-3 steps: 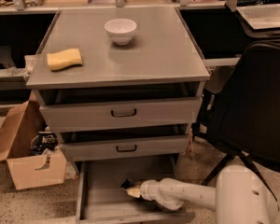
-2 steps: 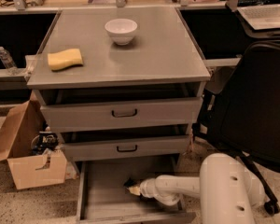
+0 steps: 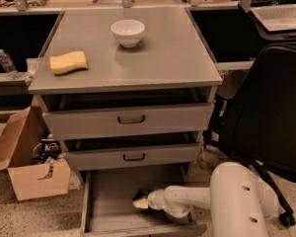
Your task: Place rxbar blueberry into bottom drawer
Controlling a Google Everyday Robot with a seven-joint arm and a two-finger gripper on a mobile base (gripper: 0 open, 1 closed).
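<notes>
The bottom drawer [image 3: 108, 201] is pulled open at the foot of the grey cabinet and shows a plain grey floor. My gripper [image 3: 140, 202] is inside it, low over the floor near the middle, reaching in from the right on the white arm [image 3: 187, 199]. A small dark shape [image 3: 139, 194] sits at the gripper's tip. It may be the rxbar blueberry, but I cannot tell this for sure, nor whether it is held or lying on the floor.
A white bowl [image 3: 127, 32] and a yellow sponge [image 3: 68, 62] sit on the cabinet top [image 3: 172, 58]. The two upper drawers [image 3: 130, 119] stand slightly open. A cardboard box [image 3: 32, 169] stands on the floor at left and a black office chair [image 3: 271, 107] at right.
The arm's thick white body has shifted a little to the left. The gripper stays at nearly the same spot in the bottom drawer.
</notes>
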